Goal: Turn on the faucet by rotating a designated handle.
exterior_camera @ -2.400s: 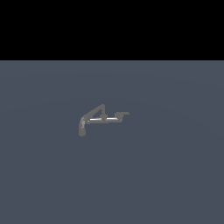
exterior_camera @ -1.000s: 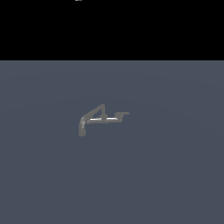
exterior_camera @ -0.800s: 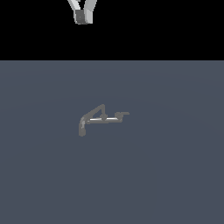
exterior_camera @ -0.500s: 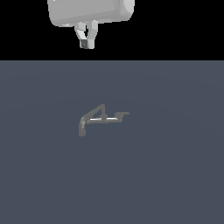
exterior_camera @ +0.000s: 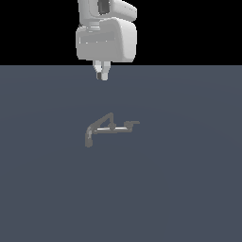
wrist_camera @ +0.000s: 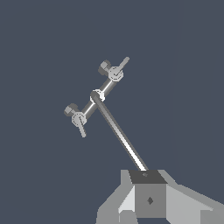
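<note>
Hanging above the far part of the dark surface (exterior_camera: 189,189), the white arm (exterior_camera: 106,35) points its gripper (exterior_camera: 102,74) straight down. The faucet (exterior_camera: 109,127) lies near the middle of the surface, well apart from the gripper. Its long spout (exterior_camera: 98,126) runs toward the exterior view's left, with the nozzle turned down; its crossbar (exterior_camera: 113,130) lies left to right. The small handle (exterior_camera: 132,123) sits at the right end. The fingers (exterior_camera: 99,73) are almost together, holding and touching nothing.
</note>
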You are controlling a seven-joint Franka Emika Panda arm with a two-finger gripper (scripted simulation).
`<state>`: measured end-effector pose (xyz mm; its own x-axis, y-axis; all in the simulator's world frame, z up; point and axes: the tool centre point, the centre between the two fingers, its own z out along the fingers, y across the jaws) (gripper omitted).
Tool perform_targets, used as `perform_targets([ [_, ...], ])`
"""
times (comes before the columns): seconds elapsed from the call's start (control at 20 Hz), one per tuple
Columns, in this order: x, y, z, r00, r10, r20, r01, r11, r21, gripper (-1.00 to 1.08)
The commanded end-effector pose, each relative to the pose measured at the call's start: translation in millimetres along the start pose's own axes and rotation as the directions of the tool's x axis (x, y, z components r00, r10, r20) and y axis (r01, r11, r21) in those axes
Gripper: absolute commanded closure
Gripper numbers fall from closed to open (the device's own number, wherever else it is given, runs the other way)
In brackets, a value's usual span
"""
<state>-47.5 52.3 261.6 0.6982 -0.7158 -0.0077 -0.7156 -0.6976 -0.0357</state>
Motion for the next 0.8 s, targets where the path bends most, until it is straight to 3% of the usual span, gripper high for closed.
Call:
perform_targets([
  [0.0,12.2,-7.3,16.0,0.998,0.057,-0.002,-0.057,0.998,-0.001,1.08],
  [0.4,55.6,-24.8,67.8,0.971,0.239,-0.009,-0.239,0.971,-0.009,1.08],
  [0.75,99.2,-32.8,115.5,0.915,0.402,-0.018,-0.402,0.915,-0.016,1.08],
])
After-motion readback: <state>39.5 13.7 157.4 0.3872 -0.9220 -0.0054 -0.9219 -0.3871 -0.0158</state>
